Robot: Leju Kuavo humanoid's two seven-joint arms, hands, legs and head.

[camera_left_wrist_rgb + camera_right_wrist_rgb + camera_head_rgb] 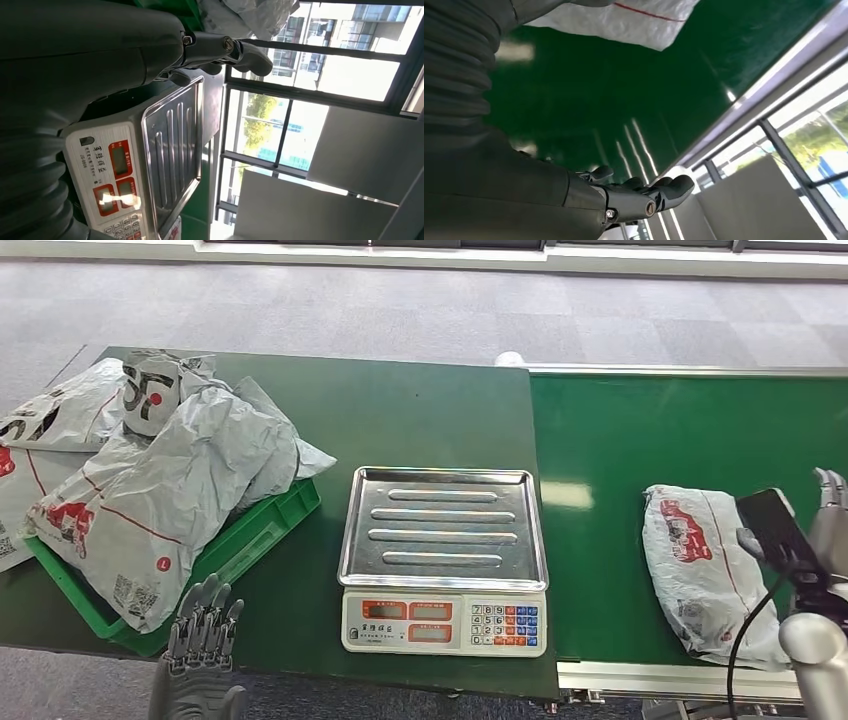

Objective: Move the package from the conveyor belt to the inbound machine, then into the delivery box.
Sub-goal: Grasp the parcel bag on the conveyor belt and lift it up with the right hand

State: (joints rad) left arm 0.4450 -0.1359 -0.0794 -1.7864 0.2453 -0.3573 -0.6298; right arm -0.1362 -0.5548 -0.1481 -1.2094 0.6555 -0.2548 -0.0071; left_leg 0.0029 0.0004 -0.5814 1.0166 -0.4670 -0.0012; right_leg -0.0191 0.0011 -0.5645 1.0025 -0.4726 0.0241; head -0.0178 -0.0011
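- Step in hand, as judged: the pick-up; the package (708,575) lies flat on the conveyor belt (620,450) at 3 o'clock of the scale (443,560).
- Right hand (825,530) hangs just beside the package's far end, fingers apart, holding nothing.
- Left hand (203,630) rests at 7 o'clock of the scale, fingers spread, empty.
- Next move: right hand closes over the package, then carries it toward 9 o'clock onto the scale tray.
- Edges: the belt's near rail lies close under the package; the heaped green bin (240,550) crowds the table (420,420) at 9 o'clock.
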